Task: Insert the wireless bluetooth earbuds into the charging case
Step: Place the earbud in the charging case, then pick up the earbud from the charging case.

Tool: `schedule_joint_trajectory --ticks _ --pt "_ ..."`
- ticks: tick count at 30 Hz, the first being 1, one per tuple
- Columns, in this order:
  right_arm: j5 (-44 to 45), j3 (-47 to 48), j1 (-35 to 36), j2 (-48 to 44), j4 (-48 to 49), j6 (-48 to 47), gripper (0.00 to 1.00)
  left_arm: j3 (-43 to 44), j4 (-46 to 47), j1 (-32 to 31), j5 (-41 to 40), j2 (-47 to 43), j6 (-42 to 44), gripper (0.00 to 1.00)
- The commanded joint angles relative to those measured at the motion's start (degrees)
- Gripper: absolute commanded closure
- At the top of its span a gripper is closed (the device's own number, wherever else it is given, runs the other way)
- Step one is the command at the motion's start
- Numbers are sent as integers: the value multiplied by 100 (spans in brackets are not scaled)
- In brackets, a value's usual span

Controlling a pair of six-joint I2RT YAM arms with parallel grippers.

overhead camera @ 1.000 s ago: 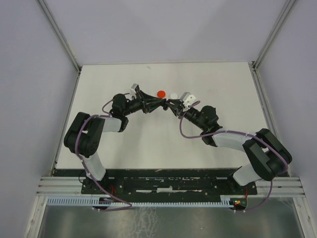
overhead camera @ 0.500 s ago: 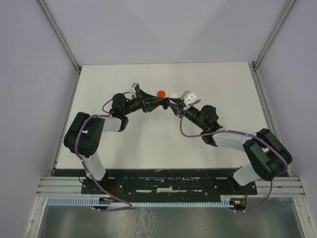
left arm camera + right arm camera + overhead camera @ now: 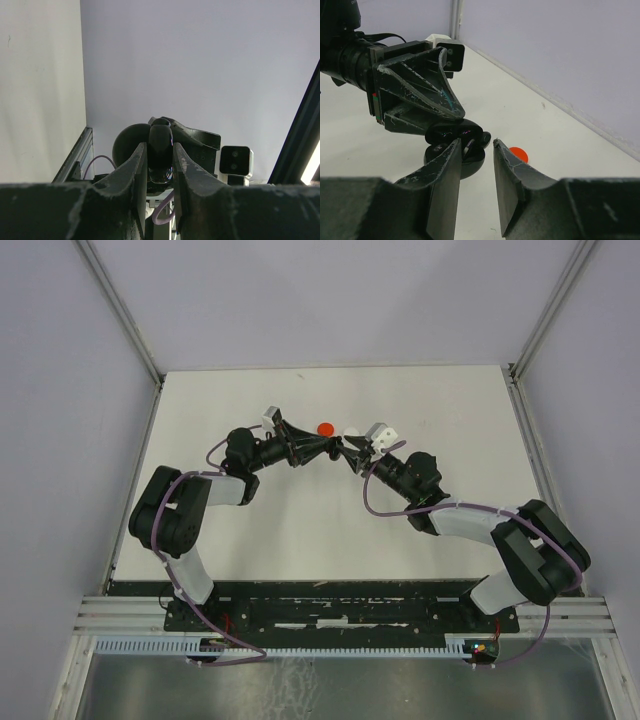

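My left gripper (image 3: 322,448) is shut on a glossy black charging case (image 3: 161,150), holding it edge-on above the table. In the right wrist view the case (image 3: 451,134) hangs open under the left fingers (image 3: 427,90). A small black earbud (image 3: 484,137) sticks out at its right edge, and another dark piece sits inside. My right gripper (image 3: 476,142) is open, its fingertips right at the case with the left fingertip (image 3: 451,155) in front of it. From above, the two grippers meet tip to tip, with the right gripper (image 3: 346,450) against the case.
A red disc (image 3: 325,428) lies on the white table (image 3: 300,530) just beyond the grippers; it also shows in the right wrist view (image 3: 519,154). A white disc (image 3: 351,432) lies beside it, partly hidden by the right gripper. Grey walls enclose the table.
Both grippers have hardly moved, and the right gripper still covers part of the white disc. The left grip on the case is unchanged.
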Motion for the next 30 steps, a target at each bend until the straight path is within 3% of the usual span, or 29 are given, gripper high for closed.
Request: schedule_joint_trajectory --ticks 1,12,16,19,23,27,30 --pt "44 195 8 -203 331 110 60 187 329 -16 -78 -54 -159 97" --pt "138 231 5 -406 538 200 57 186 319 -16 -78 -30 -135 97" --pt "765 339 -12 -820 299 536 51 177 315 -13 -70 -26 -117 97" --pt "1165 817 -75 -1275 -1347 777 52 177 294 -13 -46 -26 -81 97" --pt "1886 2260 -140 -1500 -4429 1377 52 185 219 -16 15 -52 31 97" --pt "1668 3689 -299 -1193 -6991 1812 52 208 124 -15 98 -70 154 97" --pt "1407 4407 -408 -838 -8101 2131 53 249 117 -13 160 -64 155 97"
